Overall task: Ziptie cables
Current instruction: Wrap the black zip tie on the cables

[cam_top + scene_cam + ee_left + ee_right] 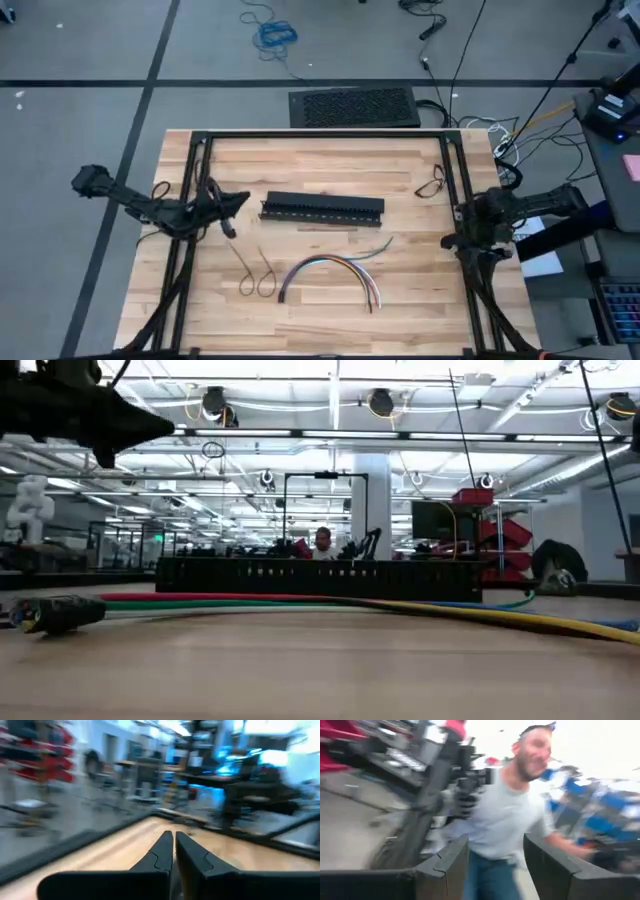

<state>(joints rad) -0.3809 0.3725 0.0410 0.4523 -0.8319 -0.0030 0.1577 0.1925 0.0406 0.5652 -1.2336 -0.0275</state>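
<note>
The cables [330, 268], a bundle of thin multicoloured wires, lie in an arch on the wooden table near its front; in the low view the cables [300, 600] run across in front of the black slotted bar [320, 575]. Thin dark zipties [257, 280] lie looped left of the arch, and another ziptie loop [430, 185] lies at the right. My left gripper [243, 199] hovers shut above the table, left of the bar [322, 207], with nothing between its fingers [165, 852]. My right gripper [496, 865] stands open at the table's right side, holding nothing.
Black frame rails [320, 135] run along the table's far edge and down both sides. A dark mat [352, 107] and a blue cable coil [276, 34] lie on the floor beyond. A person [505, 820] stands in the room in front of my right gripper.
</note>
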